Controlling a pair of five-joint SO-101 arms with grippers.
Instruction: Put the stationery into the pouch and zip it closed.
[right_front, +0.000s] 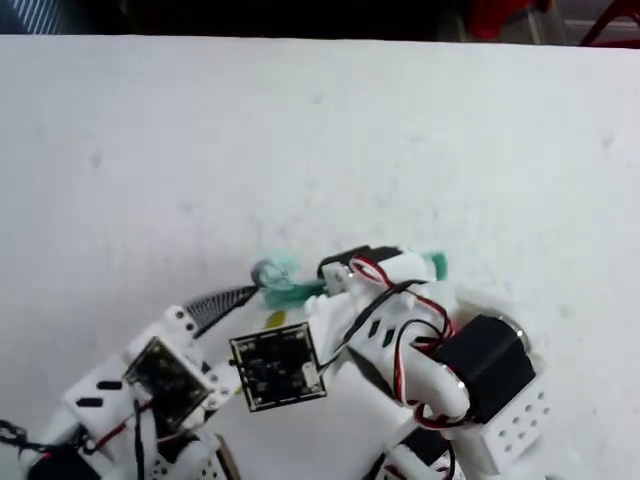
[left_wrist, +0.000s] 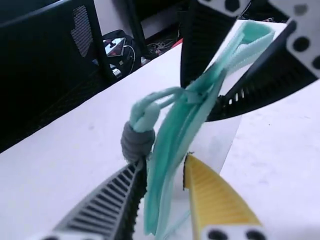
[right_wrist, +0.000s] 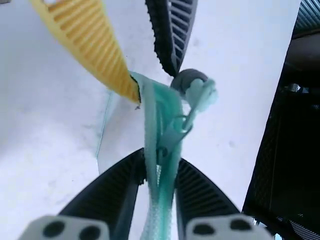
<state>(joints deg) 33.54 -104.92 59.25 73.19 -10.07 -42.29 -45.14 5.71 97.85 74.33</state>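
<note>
A slim teal fabric pouch (right_front: 297, 289) with a woven zip band is held on edge between the two grippers. Its long axis runs from one pair of fingers to the other, sideways across the flat white table (right_front: 300, 130). Its zip-pull end points toward the left gripper (left_wrist: 165, 162) and its other end toward the right gripper (right_wrist: 161, 160).

The left gripper has one ribbed yellow finger (left_wrist: 215, 200) and one ribbed black finger (left_wrist: 107, 210). These two are drawn in on the pouch's end. The yellow tip touches one face of the band, and the black tip presses the other face just below a small round grey bead (left_wrist: 136, 142). A looped teal cord (left_wrist: 157, 100) rises from that bead, just beyond the black fingertip and on the side away from the yellow one.

The right gripper's two black ribbed fingers (right_wrist: 112, 192) are clamped tight on the band, with the teal strip squeezed upright in the narrow slot between them. A pale see-through panel (left_wrist: 217, 145) hangs from the band on the yellow finger's side. From the pictures I cannot tell whether the pouch's lower edge touches the table.
</note>
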